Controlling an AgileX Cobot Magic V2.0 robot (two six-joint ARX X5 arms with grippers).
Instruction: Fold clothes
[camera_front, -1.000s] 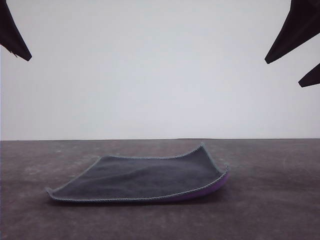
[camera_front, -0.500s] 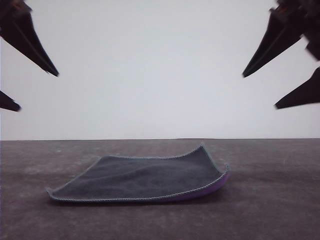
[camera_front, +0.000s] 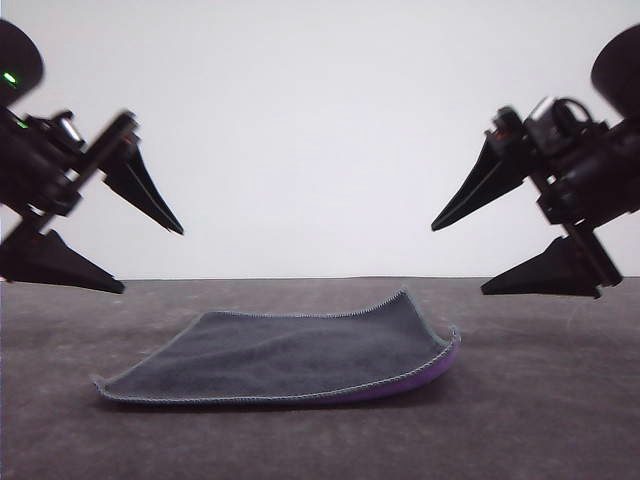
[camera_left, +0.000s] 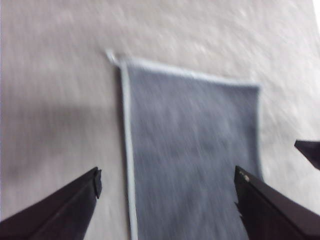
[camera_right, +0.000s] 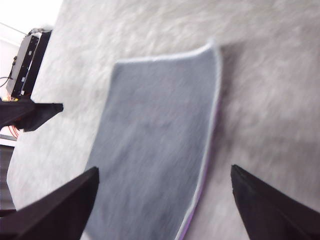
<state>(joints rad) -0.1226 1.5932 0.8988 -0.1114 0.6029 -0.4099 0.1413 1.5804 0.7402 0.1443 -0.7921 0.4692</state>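
Note:
The clothes (camera_front: 290, 355) are one small square cloth lying spread on the table, dark grey side up, with a purple strip showing under its right edge. The cloth (camera_left: 192, 155) and the cloth (camera_right: 155, 150) also appear blurred under each wrist. My left gripper (camera_front: 150, 260) hangs open above and left of the cloth, fingertips pointing toward the middle. My right gripper (camera_front: 458, 258) hangs open above and right of it, mirrored. Neither touches the cloth. Wide-spread fingers (camera_left: 60, 207) and fingers (camera_right: 55, 205) frame the cloth in the wrist views.
The cloth lies on a dark grey matte table (camera_front: 560, 420) in front of a plain white wall (camera_front: 320, 130). A dark box-shaped device (camera_right: 27, 62) stands beyond the table's edge in the right wrist view, where the left gripper's fingertip (camera_right: 42, 111) also shows.
Both grippers have come down from the upper corners and inward toward the cloth, staying open. The cloth has not moved.

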